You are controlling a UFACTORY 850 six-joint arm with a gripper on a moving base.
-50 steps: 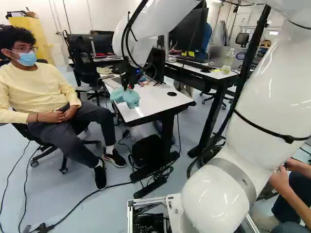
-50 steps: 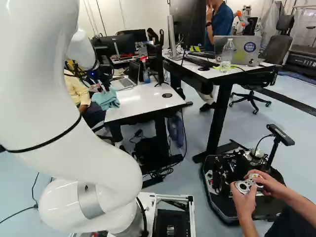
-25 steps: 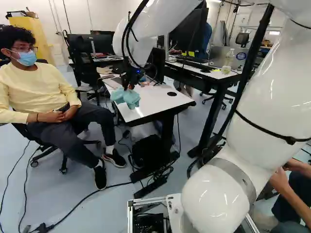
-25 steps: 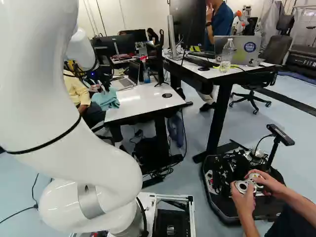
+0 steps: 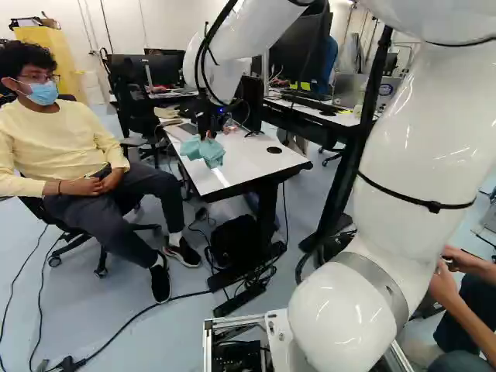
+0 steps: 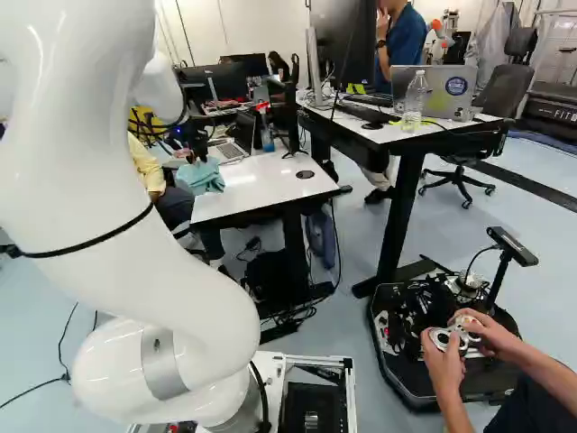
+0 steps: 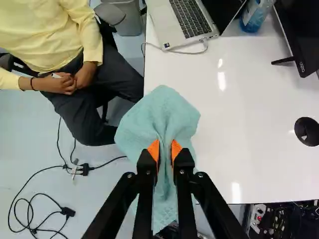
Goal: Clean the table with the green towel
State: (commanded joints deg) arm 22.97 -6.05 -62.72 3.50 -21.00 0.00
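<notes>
My gripper (image 5: 208, 135) is over the near left edge of the white table (image 5: 252, 163) in the left base view. The wrist view shows the gripper (image 7: 165, 149) with its orange pads pinching a fold of the light green towel (image 7: 162, 112) from two sides. The towel bunches between the fingers and spreads ahead of them, partly over the white tabletop (image 7: 234, 144) and partly beyond its side edge. Whether its underside touches the table cannot be seen. In the right base view the towel (image 6: 200, 177) hides part of the table's left edge.
On the tabletop, a laptop (image 7: 187, 22), a blue bottle (image 7: 254, 16) and a monitor (image 7: 301, 40) stand ahead of the gripper. A person (image 7: 55, 64) sits close beside the table. A second desk (image 6: 406, 135) stands farther right, and a wheeled robot (image 6: 442, 334) is near a person's hands.
The arm has shifted, carrying the gripper and towel slightly to the right and farther from the base in both base views. The base and table have stayed put.
</notes>
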